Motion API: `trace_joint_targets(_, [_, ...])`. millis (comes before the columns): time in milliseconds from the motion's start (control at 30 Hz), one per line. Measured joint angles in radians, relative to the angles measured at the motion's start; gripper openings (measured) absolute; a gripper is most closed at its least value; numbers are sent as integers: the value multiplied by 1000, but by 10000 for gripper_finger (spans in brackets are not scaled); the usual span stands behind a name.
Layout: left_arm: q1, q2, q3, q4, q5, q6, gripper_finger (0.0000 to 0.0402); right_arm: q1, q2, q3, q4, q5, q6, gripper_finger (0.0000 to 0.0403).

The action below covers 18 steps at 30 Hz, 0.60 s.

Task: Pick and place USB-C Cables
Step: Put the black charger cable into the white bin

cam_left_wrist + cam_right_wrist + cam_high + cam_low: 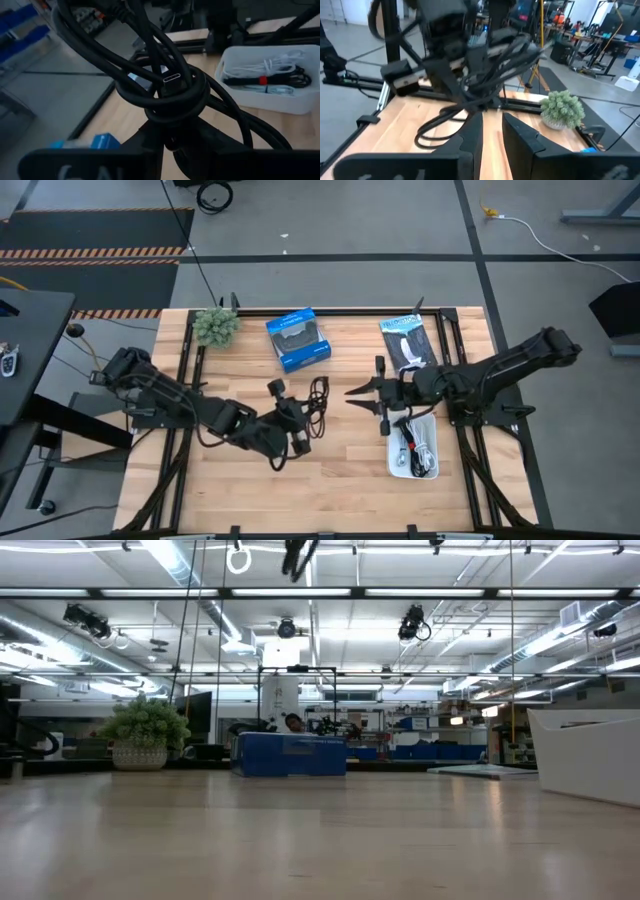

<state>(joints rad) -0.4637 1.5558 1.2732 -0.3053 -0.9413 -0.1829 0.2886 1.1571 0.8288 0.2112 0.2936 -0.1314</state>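
Above mid-table, left gripper [298,423] is clamped on the dark cable loop [318,398], lifted clear for carrying to the white tray [395,465]; right gripper [362,392] waits opposite, fingers narrowly apart, empty.

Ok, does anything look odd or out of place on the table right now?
Nothing spilled or damaged. The one thing off the table is the black cable: the left gripper is shut on it, its loops dangling mid-table. The other cables lie in the white tray. The right gripper holds nothing.
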Motion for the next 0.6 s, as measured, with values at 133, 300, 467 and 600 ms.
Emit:
trace_joint_targets(133, [23, 0, 0, 61, 1, 72, 65, 4, 18, 0, -4, 0, 17, 107])
trace_joint_targets(300, [43, 8, 0, 138, 8, 189, 65, 10, 21, 0, -1, 0, 56, 160])
trace_joint_targets(467, [53, 9, -1, 215, 33, 296, 64, 10, 21, 0, 30, 0, 52, 206])
trace_joint_targets(600, [67, 9, -1, 272, 35, 309, 64, 10, 21, 0, 67, 0, 17, 230])
